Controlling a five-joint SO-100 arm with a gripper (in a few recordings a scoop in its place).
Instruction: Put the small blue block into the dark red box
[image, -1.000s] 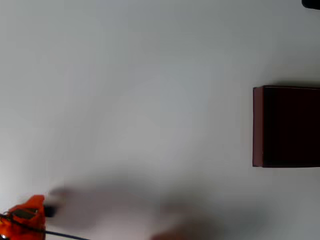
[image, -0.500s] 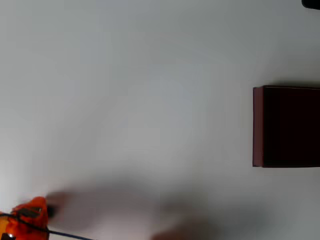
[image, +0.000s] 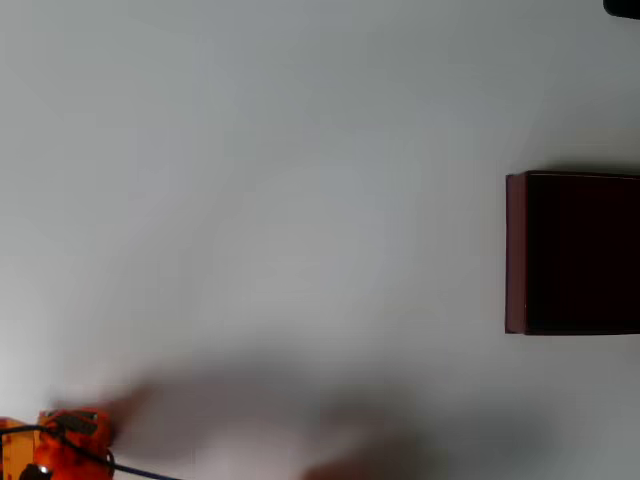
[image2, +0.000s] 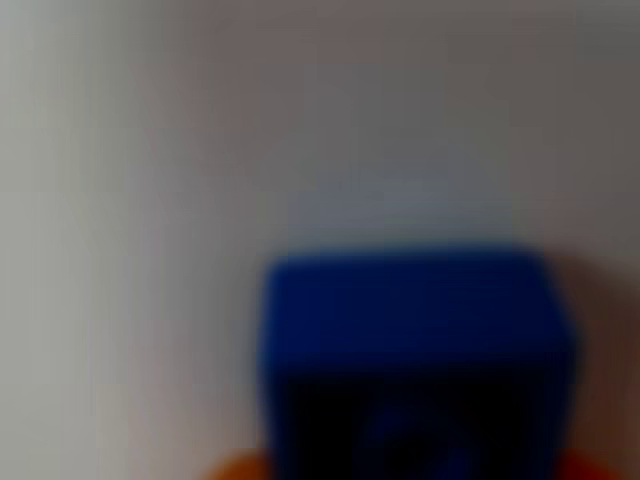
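The small blue block (image2: 410, 350) looms large and blurred in the lower middle of the wrist view, very close to the camera. Slivers of orange (image2: 232, 467) from the gripper flank its bottom corners. The blur hides how the jaws stand and whether they touch the block. In the overhead view the orange arm (image: 68, 440) sits at the bottom left corner, covering whatever lies beneath it. The dark red box (image: 516, 252) stands far away at the right edge, cut off by the frame, its inside nearly black.
A plain white table (image: 300, 200) stretches between the arm and the box. A soft grey shadow (image: 260, 420) lies along the bottom edge, to the right of the arm. A dark object (image: 622, 7) pokes in at the top right corner.
In the overhead view the orange arm has slid lower and slightly right, toward the bottom edge. The box has not moved.
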